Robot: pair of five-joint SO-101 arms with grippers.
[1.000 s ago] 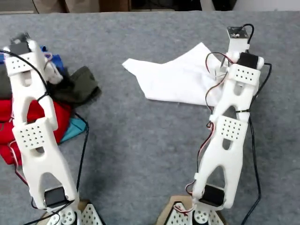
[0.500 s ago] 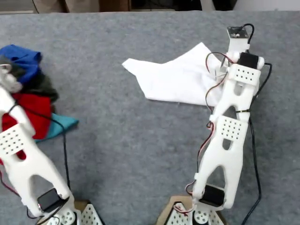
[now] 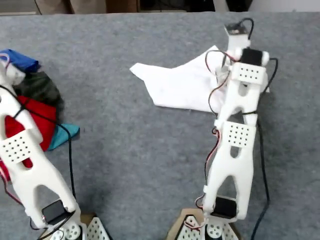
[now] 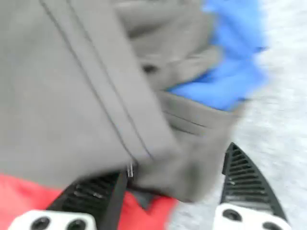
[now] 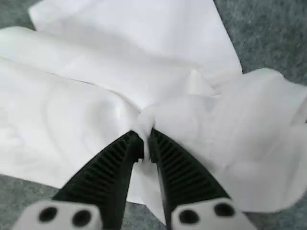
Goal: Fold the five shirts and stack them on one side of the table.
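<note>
R claw (image 5: 144,140) farther, on white shirt (image 5: 91,72)

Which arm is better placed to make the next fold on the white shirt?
Right. The right gripper is shut on a pinch of the white shirt; the left gripper sits open at the pile of coloured shirts, well away from it.

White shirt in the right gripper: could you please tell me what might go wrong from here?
The right gripper pinches a small pucker of the white shirt, so the fabric may slip out or bunch instead of folding. The left gripper is open over the dark grey shirt, heaped with the blue shirt and red shirt; closing might catch several.
</note>
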